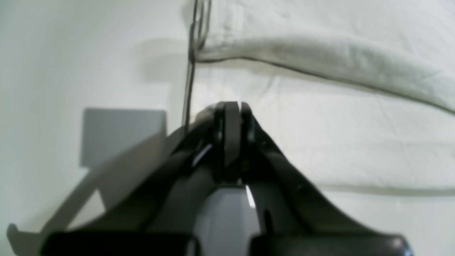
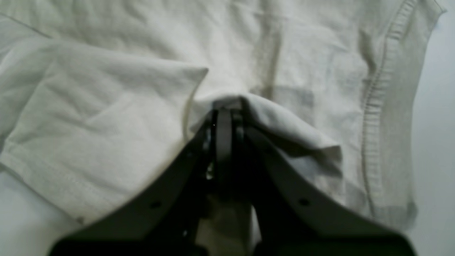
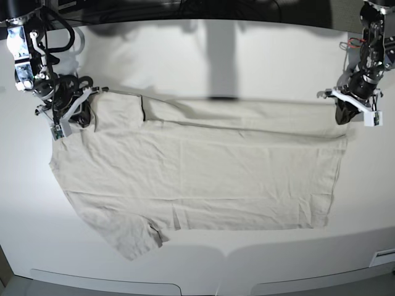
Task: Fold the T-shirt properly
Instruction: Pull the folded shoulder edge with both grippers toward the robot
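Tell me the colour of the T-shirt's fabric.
The T-shirt is plain pale beige, no pattern; the base view shows it best.

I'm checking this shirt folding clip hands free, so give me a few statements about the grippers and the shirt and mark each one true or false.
1. The right gripper is shut on the T-shirt. True.
2. The left gripper stands wide open. False: it is shut.
3. The T-shirt hangs off the table edge. False: it lies wholly on the table.
4. One long edge of the T-shirt is folded over onto the body. True.
5. The shirt's neckband is ribbed. True.
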### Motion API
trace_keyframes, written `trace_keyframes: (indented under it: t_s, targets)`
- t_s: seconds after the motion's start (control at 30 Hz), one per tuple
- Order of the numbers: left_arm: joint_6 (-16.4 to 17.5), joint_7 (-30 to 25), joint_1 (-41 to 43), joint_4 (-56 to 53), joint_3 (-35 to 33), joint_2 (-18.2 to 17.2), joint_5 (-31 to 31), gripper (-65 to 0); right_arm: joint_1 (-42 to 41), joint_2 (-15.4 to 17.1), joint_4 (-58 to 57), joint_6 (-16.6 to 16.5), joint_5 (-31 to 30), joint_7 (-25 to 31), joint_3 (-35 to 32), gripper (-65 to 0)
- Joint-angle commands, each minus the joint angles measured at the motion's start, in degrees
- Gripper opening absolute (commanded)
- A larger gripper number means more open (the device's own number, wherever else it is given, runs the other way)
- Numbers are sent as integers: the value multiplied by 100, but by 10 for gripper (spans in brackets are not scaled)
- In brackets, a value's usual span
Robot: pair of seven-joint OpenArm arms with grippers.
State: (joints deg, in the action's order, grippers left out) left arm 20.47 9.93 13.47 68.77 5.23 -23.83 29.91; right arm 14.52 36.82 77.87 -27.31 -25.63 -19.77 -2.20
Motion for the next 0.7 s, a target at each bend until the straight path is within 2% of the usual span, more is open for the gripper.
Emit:
trace_keyframes:
  t_s: [0.0, 0.17, 0.23, 0.33, 0.47, 0.57, 0.67]
  targets:
    - [-271, 1252, 348, -157, -79, 2, -433, -650, 160, 85, 35, -33, 140, -345, 0, -650]
    - [-269, 1209, 723, 76, -79, 2, -601, -650, 470, 83, 142, -33, 164, -151, 15, -650]
    - [-269, 1027, 857, 295, -79, 0, -1095, -650, 468, 81, 142, -33, 160, -149, 17, -650]
    - [-286, 890, 992, 769, -79, 0, -2186, -650, 437, 83, 142, -33, 157, -116, 17, -650]
    - [-317, 1193, 1152, 1241, -79, 0, -3163, -650, 452, 81, 142, -28, 160, -157, 17, -650]
    - [-317, 1259, 1311, 1255, -79, 2, -3246, -650, 562, 83, 144, -42, 186, -249, 24, -650]
    - [-317, 1255, 1561, 1255, -79, 2, -3250, -650, 796, 81, 212, -170, 341, 33, 76, -650]
